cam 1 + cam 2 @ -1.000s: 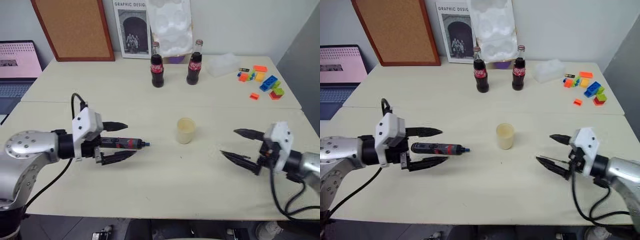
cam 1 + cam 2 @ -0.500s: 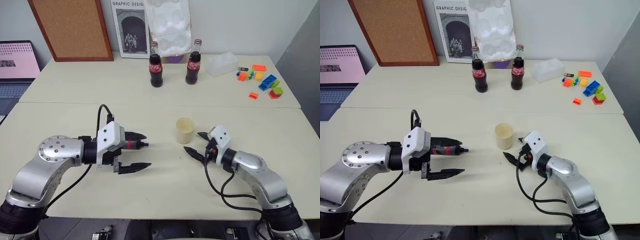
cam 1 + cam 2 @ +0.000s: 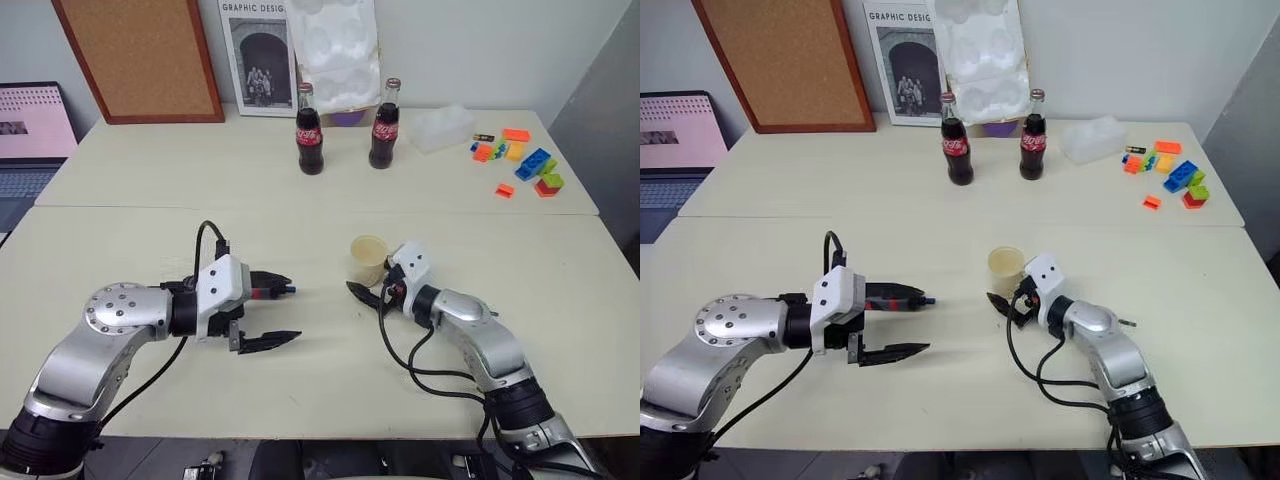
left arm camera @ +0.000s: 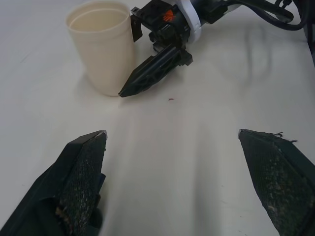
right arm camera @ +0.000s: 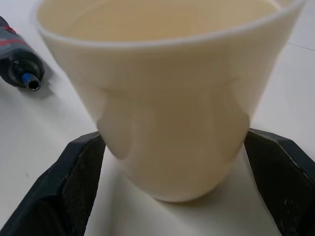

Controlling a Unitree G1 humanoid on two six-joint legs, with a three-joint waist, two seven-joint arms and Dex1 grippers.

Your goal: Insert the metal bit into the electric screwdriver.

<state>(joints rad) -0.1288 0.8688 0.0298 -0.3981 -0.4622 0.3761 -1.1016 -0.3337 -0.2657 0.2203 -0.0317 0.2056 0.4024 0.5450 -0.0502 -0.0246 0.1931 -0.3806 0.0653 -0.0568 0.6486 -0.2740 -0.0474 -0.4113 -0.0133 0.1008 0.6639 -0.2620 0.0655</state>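
1. The right gripper (image 3: pixel 362 285) stands wide open, its two fingers on either side of the cream cup (image 3: pixel 368 258) near the middle of the table (image 3: pixel 330 390), gripping nothing
2. The step looks like fetching the metal bit, which is too thin to make out and may lie in the cup; the fingers should first close gently on the cup's wall, then tip the cup to pour the bit out
3. The left gripper (image 3: pixel 293 308) is also spread open and empty
4. The screwdriver (image 3: pixel 898 297) lies flat on the table by the left gripper's far finger, with its blue tip towards the cup; whether the finger touches it cannot be told
5. For a clean fit, the left gripper should clamp the screwdriver's body firmly with the tip left free
6. Counted: one cup, one screwdriver, two cola bottles (image 3: pixel 309 143) near the far edge, one scatter of toy bricks (image 3: pixel 520 165) at the far right corner
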